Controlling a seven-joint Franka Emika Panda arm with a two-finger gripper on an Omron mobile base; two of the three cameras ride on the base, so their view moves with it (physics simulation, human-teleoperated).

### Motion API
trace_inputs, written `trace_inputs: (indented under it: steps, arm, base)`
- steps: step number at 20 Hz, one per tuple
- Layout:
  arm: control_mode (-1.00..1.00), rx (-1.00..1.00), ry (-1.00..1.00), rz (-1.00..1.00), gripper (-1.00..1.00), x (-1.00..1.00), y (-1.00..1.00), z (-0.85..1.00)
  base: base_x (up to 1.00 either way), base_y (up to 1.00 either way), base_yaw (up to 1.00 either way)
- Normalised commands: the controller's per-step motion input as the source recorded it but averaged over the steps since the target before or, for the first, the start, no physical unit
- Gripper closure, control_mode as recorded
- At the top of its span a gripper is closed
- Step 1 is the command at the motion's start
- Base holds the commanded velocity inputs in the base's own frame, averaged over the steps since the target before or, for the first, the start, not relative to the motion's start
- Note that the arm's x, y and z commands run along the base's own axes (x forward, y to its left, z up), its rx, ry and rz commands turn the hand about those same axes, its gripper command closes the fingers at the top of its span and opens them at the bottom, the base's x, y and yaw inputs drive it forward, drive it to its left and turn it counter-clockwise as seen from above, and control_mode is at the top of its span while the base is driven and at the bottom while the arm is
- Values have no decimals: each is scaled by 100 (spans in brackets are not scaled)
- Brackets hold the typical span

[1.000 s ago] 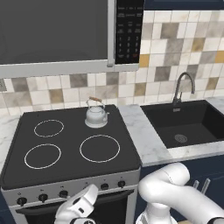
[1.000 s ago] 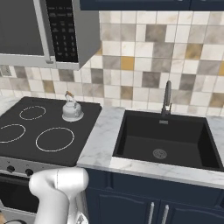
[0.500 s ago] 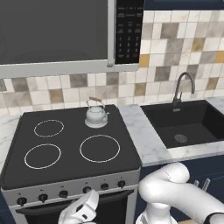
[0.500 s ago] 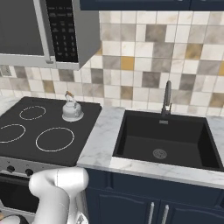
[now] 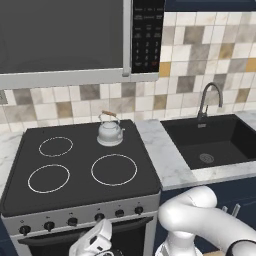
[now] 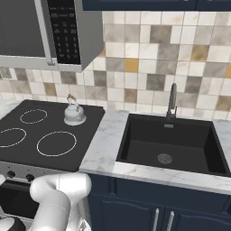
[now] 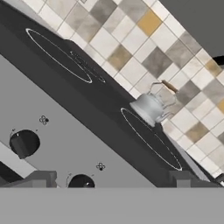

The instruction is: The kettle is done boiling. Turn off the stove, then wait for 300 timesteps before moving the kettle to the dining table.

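Observation:
The small silver kettle (image 5: 110,133) (image 6: 74,114) (image 7: 148,107) with its arched brown handle stands upright on the back right burner of the stove (image 5: 80,172) (image 6: 49,131). My gripper (image 7: 113,179) is open, low in front of the stove's steel front panel, with nothing between its wide-apart fingertips (image 7: 41,178). Two black knobs show in the hand view: one (image 7: 24,143) to the left and one (image 7: 81,182) close to the gap between the fingertips. In the left base view my hand (image 5: 94,241) hangs just below the knob row (image 5: 100,216). The dining table is out of view.
A dark microwave (image 5: 65,40) hangs above the stove. To the right lie a marble counter strip (image 5: 160,150), a black sink (image 5: 215,142) and its faucet (image 5: 206,100). Navy cabinet doors (image 6: 153,212) sit below the sink.
My hand has sunk slightly lower in front of the knob row. The kettle has stayed put and the gripper has stayed open.

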Motion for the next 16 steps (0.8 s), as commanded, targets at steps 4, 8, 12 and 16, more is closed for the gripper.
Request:
trace_inputs:
  steps: [4, 8, 12, 16]
  arm:
    - [-100, 0, -5, 10, -100, 16, 29, -30]
    - [-100, 0, -7, 6, -100, 14, 34, -27]
    - [-100, 0, -9, 4, -100, 3, 21, -20]
    - [-100, 0, 0, 4, -100, 1, 5, -14]
  base:
    - [0, 0, 0]
    - [0, 0, 0]
    - [0, 0, 0]
    - [0, 0, 0]
